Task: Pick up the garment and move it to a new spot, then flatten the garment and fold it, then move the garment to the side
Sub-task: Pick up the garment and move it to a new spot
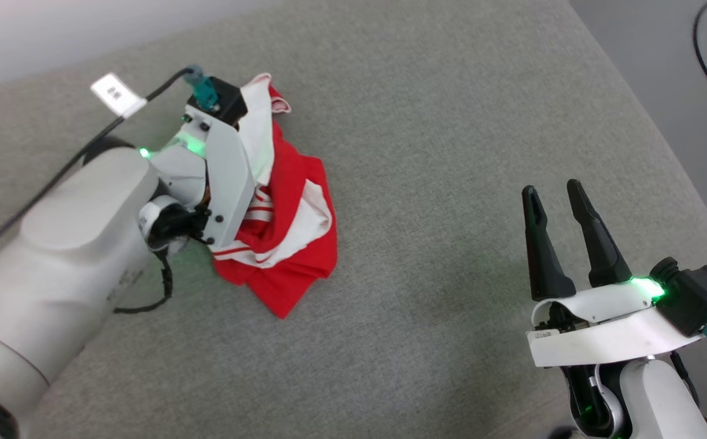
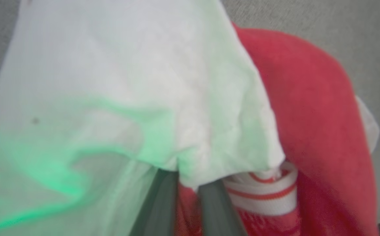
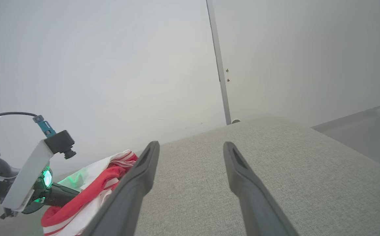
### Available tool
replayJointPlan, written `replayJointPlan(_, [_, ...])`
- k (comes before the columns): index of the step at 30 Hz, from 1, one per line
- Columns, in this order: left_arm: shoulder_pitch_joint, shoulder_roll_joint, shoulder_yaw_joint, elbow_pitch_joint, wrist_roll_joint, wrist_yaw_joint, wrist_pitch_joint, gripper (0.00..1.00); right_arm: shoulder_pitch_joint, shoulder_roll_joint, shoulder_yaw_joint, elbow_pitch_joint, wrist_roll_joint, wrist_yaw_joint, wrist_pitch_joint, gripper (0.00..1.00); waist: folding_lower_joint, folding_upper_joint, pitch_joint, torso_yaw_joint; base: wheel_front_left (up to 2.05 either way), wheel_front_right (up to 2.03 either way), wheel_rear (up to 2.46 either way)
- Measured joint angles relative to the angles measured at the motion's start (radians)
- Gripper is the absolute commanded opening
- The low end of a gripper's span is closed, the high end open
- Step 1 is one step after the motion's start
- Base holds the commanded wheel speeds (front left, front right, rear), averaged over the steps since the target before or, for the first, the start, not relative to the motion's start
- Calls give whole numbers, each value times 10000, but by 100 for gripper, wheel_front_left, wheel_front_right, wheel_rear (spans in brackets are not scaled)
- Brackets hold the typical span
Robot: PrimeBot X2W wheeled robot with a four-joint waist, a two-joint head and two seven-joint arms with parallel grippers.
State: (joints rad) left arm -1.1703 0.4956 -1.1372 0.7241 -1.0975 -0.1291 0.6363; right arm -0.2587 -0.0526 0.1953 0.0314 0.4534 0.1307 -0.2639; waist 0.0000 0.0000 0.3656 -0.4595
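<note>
Left pincer [image 2: 186, 191] clamping garment [image 1: 295, 177], right pincer [image 1: 552, 190] agape

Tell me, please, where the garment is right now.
In the head view, the garment sits bunched left of centre on the grey cushion, gripped by the left gripper.

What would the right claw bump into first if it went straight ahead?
Nothing close. The right claw points across the bare cushion; the garment lies off to its left. Farther on, probably the white wall.
</note>
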Motion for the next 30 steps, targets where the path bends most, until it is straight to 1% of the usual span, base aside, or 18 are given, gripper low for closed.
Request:
replayJointPlan(2, [-297,174,-558,-238,259,-25,288,0,-4,6,31,-48,63,0,0,100,0,0,191,-147,0,0,0])
replayJointPlan(4, [-463,280,-755,-337,228,-27,612,0,-15,2,50,-82,138,0,0,100,0,0,371,-273,0,0,0])
replayJointPlan(8, [-697,395,-878,-407,213,-36,1114,0,-73,4,100,-155,232,0,0,100,0,0,684,-481,0,0,0])
replayJointPlan(10, [-742,449,-890,-474,439,-79,1233,0,-111,6,117,-180,291,0,0,100,0,0,814,-561,0,0,0])
replayJointPlan(15, [-794,594,-876,-623,516,-117,1235,0,-189,6,115,-205,288,0,0,100,0,0,1065,-638,0,0,0])
replayJointPlan(18, [-798,594,-892,-731,514,-117,926,0,-249,6,82,-205,196,0,0,100,1,0,1104,-539,0,0,0])
replayJointPlan(19, [-796,583,-924,-792,514,-117,777,13,-284,6,75,-196,165,0,0,100,0,0,1101,-482,0,0,0])
replayJointPlan(20, [-795,545,-953,-815,489,-117,606,43,-310,8,77,-186,104,0,0,100,0,0,1092,-416,0,0,0])
replayJointPlan(21, [-795,500,-991,-817,372,-117,387,68,-331,10,75,-165,56,0,0,100,0,0,1074,-340,0,0,0])
replayJointPlan(22, [-793,453,-1016,-807,207,-113,148,86,-344,10,54,-119,-27,0,0,100,0,0,1047,-252,0,0,0])
replayJointPlan(23, [-793,401,-1041,-790,61,-102,-90,100,-347,12,61,-63,-142,0,0,100,0,0,1014,-158,0,0,0])
replayJointPlan(30, [-547,-163,-1172,-924,-905,-27,-2082,100,-246,25,-56,370,-1072,0,0,100,0,0,501,726,0,0,0])
